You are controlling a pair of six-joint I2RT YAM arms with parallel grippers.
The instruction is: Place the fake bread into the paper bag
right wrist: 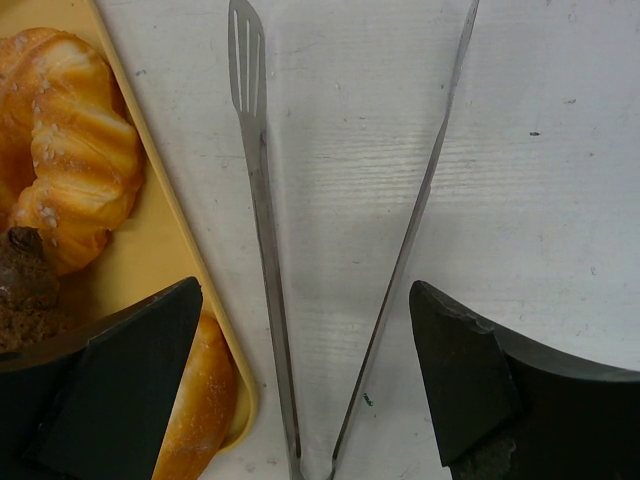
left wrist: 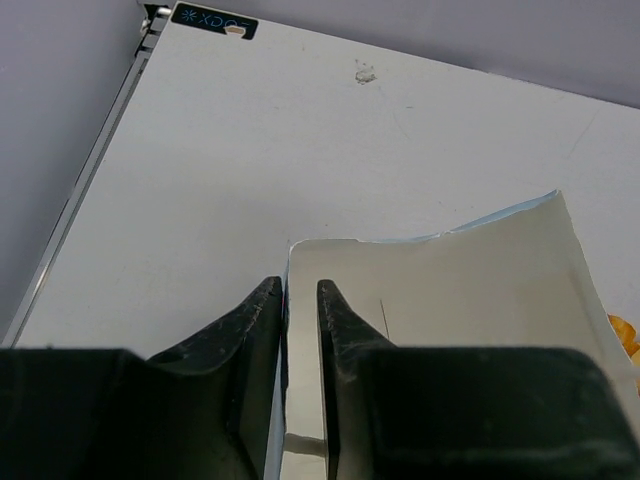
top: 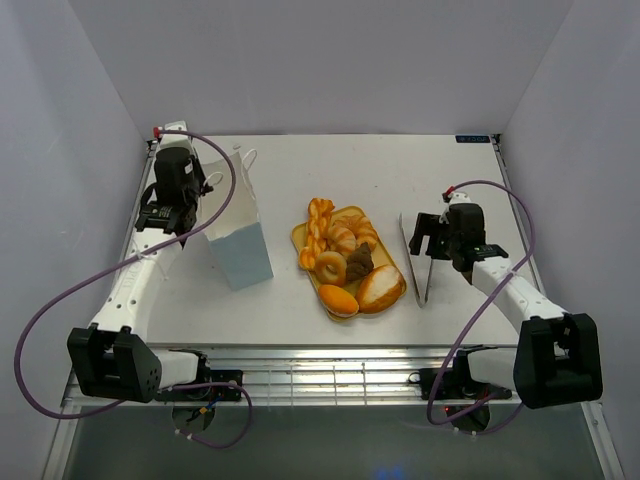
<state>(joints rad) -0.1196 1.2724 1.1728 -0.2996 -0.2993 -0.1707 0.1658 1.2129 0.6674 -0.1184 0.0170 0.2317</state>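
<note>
The left claw (left wrist: 300, 292) is nearly pressed together, loosely straddling the rim of the paper bag (top: 240, 250), which stands left of centre on the desk (top: 400, 170). The right claw (right wrist: 305, 290) is spread, straddling the tongs (right wrist: 262, 250). The fake bread (top: 345, 255) sits on the tray (top: 300, 236), mid-frame. Likely step: taking up the tongs; next, close on them gently and lift

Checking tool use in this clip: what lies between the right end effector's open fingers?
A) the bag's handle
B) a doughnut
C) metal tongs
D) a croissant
C: the right wrist view shows metal tongs lying under the open right end effector, beside the yellow tray.
</note>
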